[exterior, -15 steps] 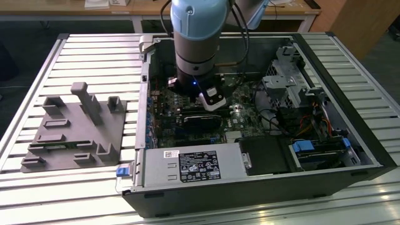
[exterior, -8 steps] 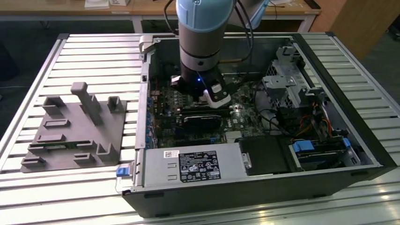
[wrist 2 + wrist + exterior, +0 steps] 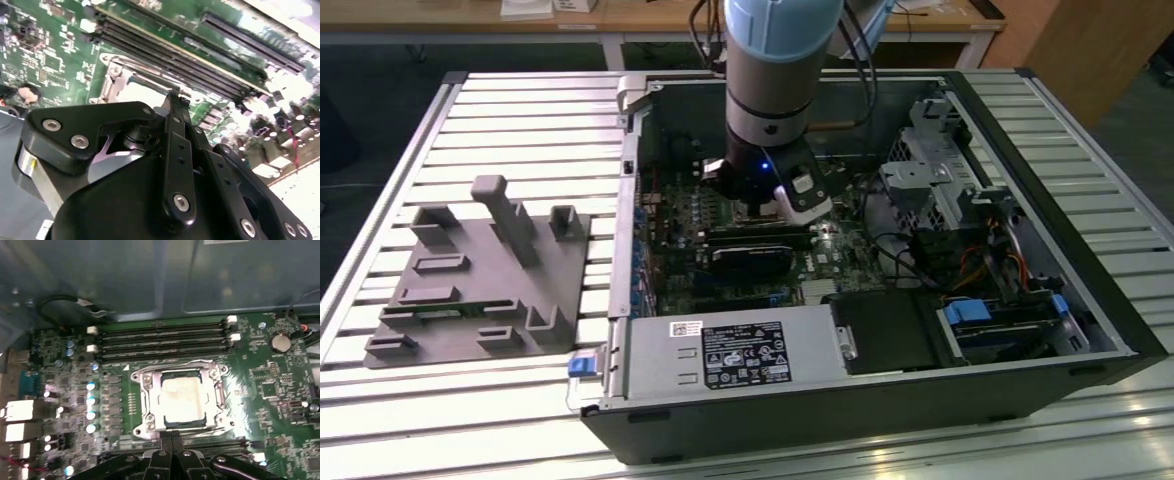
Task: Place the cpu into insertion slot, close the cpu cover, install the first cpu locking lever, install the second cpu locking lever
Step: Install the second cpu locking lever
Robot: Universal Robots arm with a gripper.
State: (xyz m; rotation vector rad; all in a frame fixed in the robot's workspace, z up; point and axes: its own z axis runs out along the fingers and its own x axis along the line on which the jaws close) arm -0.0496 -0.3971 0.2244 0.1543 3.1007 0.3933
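**Gripper poised at the edge of the seated chip**

Nearest the lens in both wrist views is the black gripper point(image 3: 171, 432) itself: its two finger bars run side by side and meet at the tips, so the jaws stand together with nothing between them. In the first wrist view those tips sit at the lower middle of the frame, just at the near edge of the socket, probably to press or hook something along that edge.

The cpu point(image 3: 182, 399) lies flat at the frame's centre, its pale metal face showing through the window of the cpu cover point(image 3: 150, 405), which looks folded down over it. That suggests the chip is already seated and the cover closed. The thin wire locking levers are hard to make out along the frame's edges, so whether either is latched cannot be told.

In the exterior view, the arm point(image 3: 771, 90) drops from the upper middle into the open computer case point(image 3: 987, 400) and hides the socket partly. A grey fixture point(image 3: 480, 280) sits at the left.
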